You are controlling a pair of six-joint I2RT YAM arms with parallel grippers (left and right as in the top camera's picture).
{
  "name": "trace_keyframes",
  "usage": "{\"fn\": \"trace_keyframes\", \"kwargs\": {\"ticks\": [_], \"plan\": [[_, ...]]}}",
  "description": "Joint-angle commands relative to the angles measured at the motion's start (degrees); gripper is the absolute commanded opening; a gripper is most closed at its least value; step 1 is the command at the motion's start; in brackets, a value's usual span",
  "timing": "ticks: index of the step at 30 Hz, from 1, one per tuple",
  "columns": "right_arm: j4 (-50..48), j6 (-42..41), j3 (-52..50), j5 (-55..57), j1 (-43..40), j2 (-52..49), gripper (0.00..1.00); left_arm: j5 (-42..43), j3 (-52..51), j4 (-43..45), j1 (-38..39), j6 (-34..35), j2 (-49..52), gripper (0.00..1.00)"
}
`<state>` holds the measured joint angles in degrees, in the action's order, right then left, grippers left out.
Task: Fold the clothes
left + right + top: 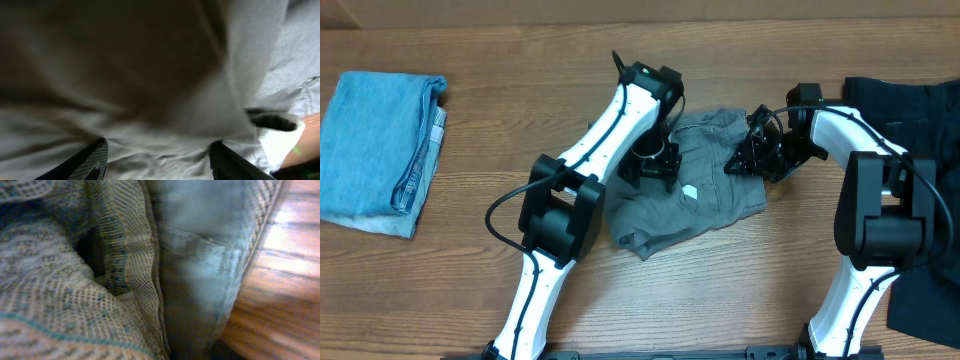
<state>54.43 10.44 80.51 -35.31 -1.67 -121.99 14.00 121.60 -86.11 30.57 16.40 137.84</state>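
Observation:
The mid-grey shorts (710, 205) lie crumpled at the table's middle, with a small white label (689, 193) showing. My left gripper (658, 168) sits on their left part; in the left wrist view its fingers (160, 157) are spread wide over grey fabric (150, 75) and hold nothing. My right gripper (740, 162) is at the shorts' upper right edge. In the right wrist view grey cloth (200, 280) and pale mesh lining (50, 305) fill the frame and cover the fingers, bunched at the jaws.
A folded light-blue garment (380, 140) lies at the far left. A black garment (920, 120) lies along the right edge, under my right arm. Bare wooden table (470, 280) shows in front, and beside the shorts in the right wrist view (285, 280).

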Motion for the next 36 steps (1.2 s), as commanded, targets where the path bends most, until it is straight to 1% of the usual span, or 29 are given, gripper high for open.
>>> {"fn": "trace_keyframes", "kwargs": {"ticks": [1, 2, 4, 6, 7, 12, 15, 17, 19, 21, 23, 25, 29, 32, 33, 36], "plan": [[-1.4, 0.5, -2.6, 1.4, 0.7, -2.2, 0.09, -0.8, -2.8, 2.1, 1.0, 0.1, 0.2, 0.68], [-1.7, 0.5, -2.6, 0.4, 0.7, -2.2, 0.04, -4.1, -4.1, 2.8, 1.2, -0.2, 0.2, 0.65], [-1.4, 0.5, -1.8, -1.6, 0.5, -2.2, 0.04, -8.1, -5.7, 2.8, 1.4, -1.9, 0.2, 0.63], [0.7, 0.5, 1.2, -2.8, -0.7, -2.2, 0.04, -8.3, -6.4, 2.1, 1.4, -4.4, 0.2, 0.63], [3.2, 0.5, 4.0, -2.8, -1.4, -2.2, 0.04, -8.3, -6.4, 1.7, 1.4, -4.9, 0.2, 0.63], [12.2, 0.5, 12.9, -2.7, -0.9, -2.1, 0.04, -8.0, -6.4, 3.5, 1.4, -5.0, 0.2, 0.61], [15.6, 0.5, 16.1, -2.5, -0.8, -2.0, 0.04, -7.3, -6.0, 4.8, 1.4, -5.0, 0.2, 0.60], [16.6, 0.6, 17.0, -1.2, 0.2, -2.0, 0.04, -4.4, -3.8, 4.8, 1.4, -5.1, 0.2, 0.61], [17.4, 0.5, 19.0, -0.6, 1.9, -1.9, 0.04, -3.8, -1.2, 4.5, 1.4, -5.1, 0.1, 0.61], [19.3, 0.5, 21.6, 4.7, 4.6, -1.9, 0.04, -3.4, 3.1, 3.3, 1.4, -5.1, 0.1, 0.61], [20.6, 0.3, 24.2, 7.3, 7.5, -1.9, 0.04, -2.0, 7.7, 2.3, 1.4, -5.0, 0.1, 0.64], [23.2, 0.3, 28.3, 7.2, 9.0, -1.9, 0.04, -1.9, 10.3, 0.7, 0.8, -4.3, 0.1, 0.61], [27.3, -0.2, 33.4, 8.7, 9.1, -1.8, 0.04, -1.9, 19.0, -3.8, -5.8, 0.4, 0.1, 0.60], [25.9, -4.9, 34.8, 18.0, 8.3, -1.8, 0.04, 0.6, 22.1, -6.7, -10.6, -0.2, 0.1, 0.60], [25.4, -6.1, 34.8, 19.3, 7.2, -1.8, 0.04, 0.6, 22.7, -7.4, -11.4, -0.9, 0.1, 0.60], [24.7, -6.2, 34.8, 19.9, 3.0, -1.8, 0.04, 0.4, 22.9, -8.4, -12.5, -1.7, 0.1, 0.61]]}}
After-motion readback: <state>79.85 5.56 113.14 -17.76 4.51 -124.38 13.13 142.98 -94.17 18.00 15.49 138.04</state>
